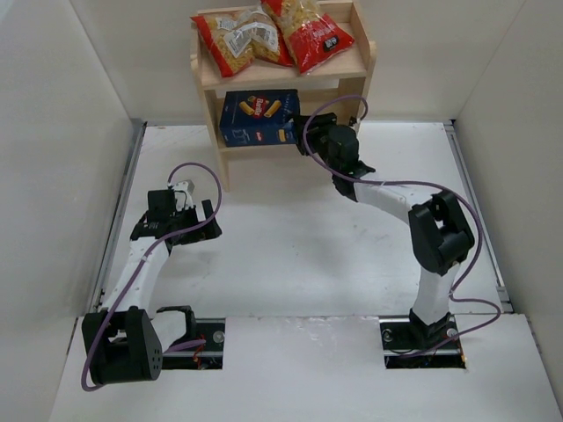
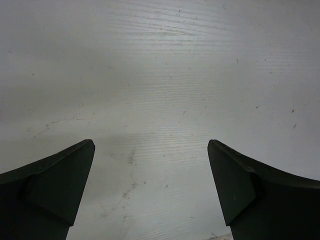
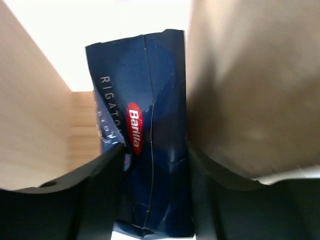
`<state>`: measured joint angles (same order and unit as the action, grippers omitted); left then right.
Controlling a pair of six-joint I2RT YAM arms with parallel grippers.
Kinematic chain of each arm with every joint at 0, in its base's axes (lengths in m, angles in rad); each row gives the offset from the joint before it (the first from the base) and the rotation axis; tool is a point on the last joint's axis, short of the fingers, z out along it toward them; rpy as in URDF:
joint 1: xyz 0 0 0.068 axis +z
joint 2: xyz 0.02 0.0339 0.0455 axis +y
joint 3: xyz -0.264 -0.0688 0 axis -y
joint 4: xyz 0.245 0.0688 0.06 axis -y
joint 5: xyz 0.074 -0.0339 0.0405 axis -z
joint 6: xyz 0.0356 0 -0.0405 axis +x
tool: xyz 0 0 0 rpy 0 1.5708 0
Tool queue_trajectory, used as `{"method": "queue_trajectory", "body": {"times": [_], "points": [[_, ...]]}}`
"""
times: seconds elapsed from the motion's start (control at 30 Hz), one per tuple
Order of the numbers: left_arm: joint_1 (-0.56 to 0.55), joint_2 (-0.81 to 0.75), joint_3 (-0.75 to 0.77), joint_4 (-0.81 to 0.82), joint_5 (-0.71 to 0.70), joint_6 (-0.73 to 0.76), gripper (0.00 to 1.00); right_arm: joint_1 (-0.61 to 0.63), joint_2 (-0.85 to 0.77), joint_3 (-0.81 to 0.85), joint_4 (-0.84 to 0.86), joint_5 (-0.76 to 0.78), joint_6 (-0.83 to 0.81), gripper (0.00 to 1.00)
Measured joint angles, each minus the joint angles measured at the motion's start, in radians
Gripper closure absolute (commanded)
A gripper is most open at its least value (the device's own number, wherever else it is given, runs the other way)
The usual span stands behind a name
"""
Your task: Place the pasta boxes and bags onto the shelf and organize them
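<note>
The dark blue pasta box (image 1: 258,119) stands on the lower tier of the wooden shelf (image 1: 290,79). My right gripper (image 1: 307,139) is at the box's right end. In the right wrist view the box (image 3: 150,100) fills the gap between the two fingers, and the right gripper (image 3: 155,150) is about half open. Two red pasta bags lie on the top tier: one with a white label (image 1: 239,40) on the left, the other (image 1: 310,32) on the right. My left gripper (image 1: 185,211) is open and empty over the bare table (image 2: 160,75), left of the shelf.
Shelf wood (image 3: 35,125) stands close on the left of the right gripper and a side panel (image 3: 250,90) close on its right. White walls enclose the table on three sides. Purple cables loop off both arms.
</note>
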<state>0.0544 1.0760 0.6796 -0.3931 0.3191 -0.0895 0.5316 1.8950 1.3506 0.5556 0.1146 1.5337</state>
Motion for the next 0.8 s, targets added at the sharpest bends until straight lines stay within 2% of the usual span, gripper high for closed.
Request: {"method": "queue_trajectory", "body": {"times": [0.23, 0.33, 0.5, 0.67, 0.8], "points": [[0.006, 0.000, -0.001, 0.000, 0.005, 0.003, 0.00, 0.040, -0.079, 0.129, -0.326, 0.171, -0.238, 0.37], [0.006, 0.000, -0.001, 0.000, 0.008, 0.003, 0.00, 0.053, -0.095, 0.198, -0.402, 0.216, -0.371, 0.35], [0.006, -0.002, -0.006, 0.000, 0.011, 0.003, 0.00, 0.077, -0.127, 0.224, -0.472, 0.286, -0.561, 0.31], [0.006, -0.007, -0.016, -0.001, 0.013, 0.003, 0.00, 0.085, -0.129, 0.223, -0.509, 0.285, -0.657, 0.39], [0.007, -0.017, -0.018, -0.001, 0.014, 0.003, 0.00, 0.105, -0.149, 0.195, -0.509, 0.301, -0.771, 0.53]]}}
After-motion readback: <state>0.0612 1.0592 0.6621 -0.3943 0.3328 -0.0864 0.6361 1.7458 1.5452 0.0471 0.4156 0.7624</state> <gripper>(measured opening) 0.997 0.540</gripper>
